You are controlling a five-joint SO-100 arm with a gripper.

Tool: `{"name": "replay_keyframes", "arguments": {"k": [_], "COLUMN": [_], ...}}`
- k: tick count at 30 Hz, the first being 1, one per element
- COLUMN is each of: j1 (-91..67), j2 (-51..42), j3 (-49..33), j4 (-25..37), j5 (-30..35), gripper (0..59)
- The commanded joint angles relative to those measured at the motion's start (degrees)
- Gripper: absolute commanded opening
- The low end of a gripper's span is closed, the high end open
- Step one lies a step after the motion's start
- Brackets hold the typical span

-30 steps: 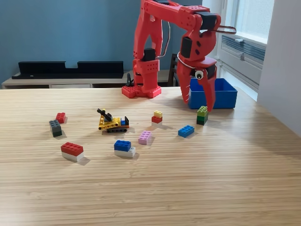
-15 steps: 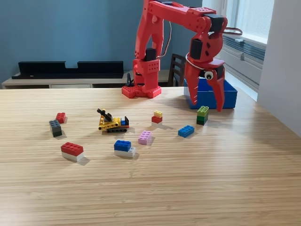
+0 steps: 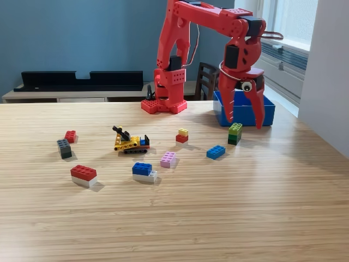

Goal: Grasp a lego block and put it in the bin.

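We see the gripper hanging fingers-down in front of the near wall of the bin, its jaws spread wide with nothing between them — empty, we judge, and poised for a pick. The green-topped block sits on the table just below, at about seven o'clock from the fingertips, the closest candidate. The blue block lies further off at seven o'clock. The bin sits at three o'clock of the arm's base — a short carry.
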Motion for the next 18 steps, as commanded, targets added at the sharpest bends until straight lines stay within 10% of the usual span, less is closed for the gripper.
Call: {"name": "replay_keyframes", "arguments": {"k": [1,18], "j1": [0.7,1.7], "j2": [0.8,0.7], "j3": [-0.1,3.7], "j4": [-1.4,-5.3], "j5": [-0.8,-0.8], "gripper": [28.8,22.4]}}
